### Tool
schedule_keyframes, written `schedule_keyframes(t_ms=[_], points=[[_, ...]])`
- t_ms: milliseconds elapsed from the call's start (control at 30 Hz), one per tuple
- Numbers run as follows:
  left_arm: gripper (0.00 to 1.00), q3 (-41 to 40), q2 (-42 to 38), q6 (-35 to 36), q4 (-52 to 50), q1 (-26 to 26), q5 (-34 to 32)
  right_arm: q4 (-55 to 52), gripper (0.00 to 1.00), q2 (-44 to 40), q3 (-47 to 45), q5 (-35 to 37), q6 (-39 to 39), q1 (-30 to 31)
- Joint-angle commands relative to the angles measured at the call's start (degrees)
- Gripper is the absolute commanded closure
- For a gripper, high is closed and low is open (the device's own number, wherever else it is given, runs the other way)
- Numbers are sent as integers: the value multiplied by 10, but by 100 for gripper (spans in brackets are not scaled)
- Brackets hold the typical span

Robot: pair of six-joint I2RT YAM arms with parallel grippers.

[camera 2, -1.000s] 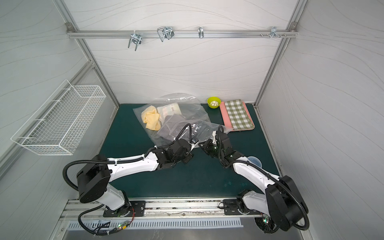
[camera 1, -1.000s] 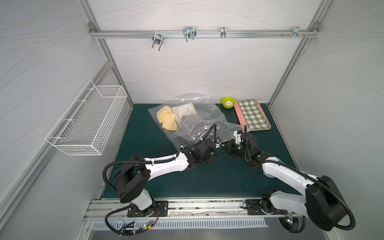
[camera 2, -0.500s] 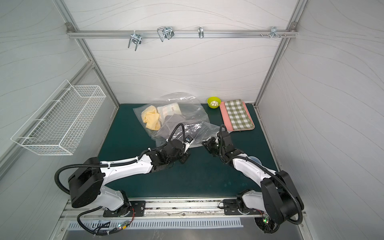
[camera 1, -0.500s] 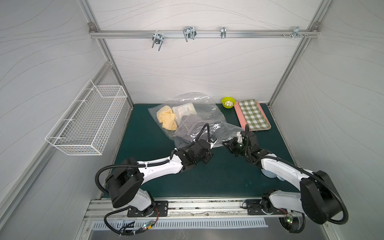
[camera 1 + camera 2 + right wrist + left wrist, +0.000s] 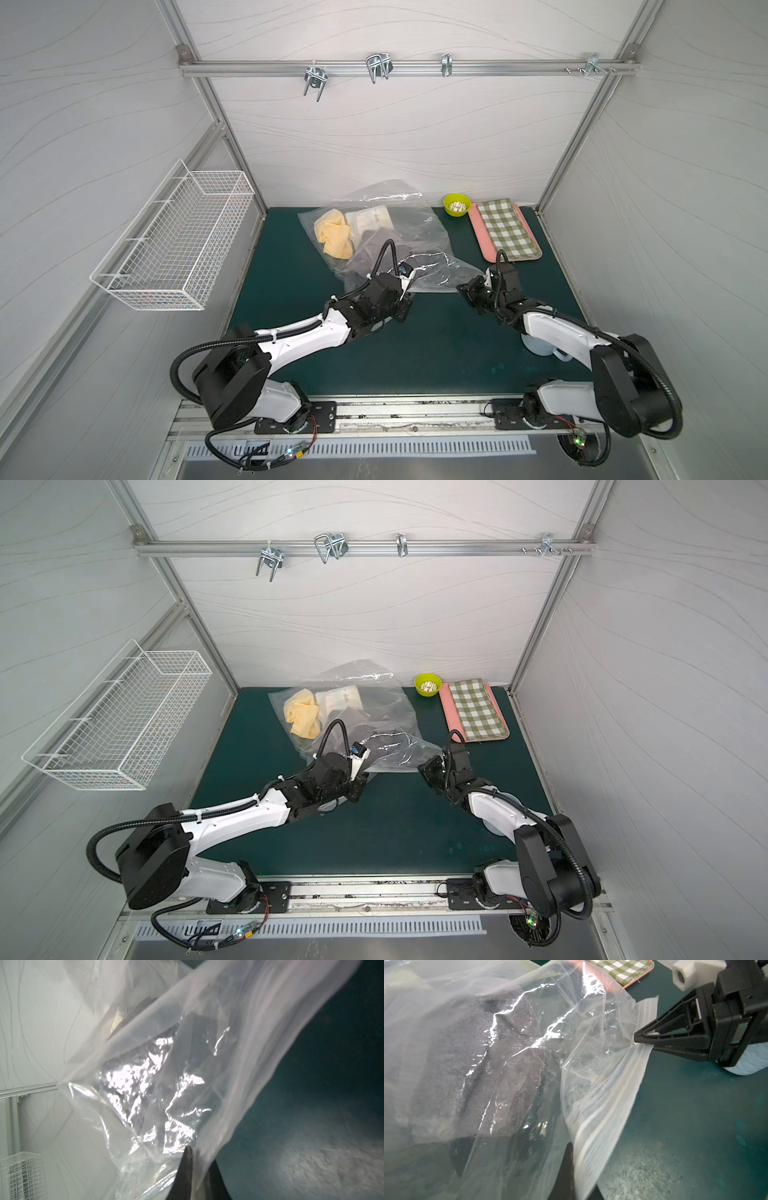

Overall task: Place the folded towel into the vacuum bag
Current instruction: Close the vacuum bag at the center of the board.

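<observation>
Both grippers have hold of the vacuum bag [image 5: 419, 220] at its mouth. The left gripper [image 5: 568, 1148] is pressed shut on the zip-seal strip [image 5: 612, 1095] at one end of the opening. The right gripper [image 5: 636, 1037] nips the same strip further along, its jaws closed on the film with the plastic bunching into creases at the tips. The strip runs nearly straight from one grip to the other, close above the green mat [image 5: 436, 353].

The grey towel [image 5: 477, 1064] lies inside the bag, just ahead of the left gripper and well behind the strip, so the placing itself looks essentially done. The step in hand appears to be managing the mouth once the towel is in. The next move probably calls for keeping the strip level and lowering it flat without tipping the bag towards the grippers, since the towel could slide back towards the opening. After that, each grip can let go in turn.

The bag is clear, crinkly and glossy, with bright glare along its folds, and it billows loosely over its load. The towel shows through as a soft, plush, folded mass. Beyond it, farther from both grippers, a yellow cloth [image 5: 332, 237] also sits inside the bag.
</observation>
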Motion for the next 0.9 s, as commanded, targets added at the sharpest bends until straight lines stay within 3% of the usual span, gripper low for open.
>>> schedule_keyframes(t_ms=[0,867], points=[[100,-4,-55,-59,4,50,-62,-85,100,29,-30,196,-15,-64],[100,-33,-67,-137,4,120,-52,-41,100,45,-38,135,-83,-154]])
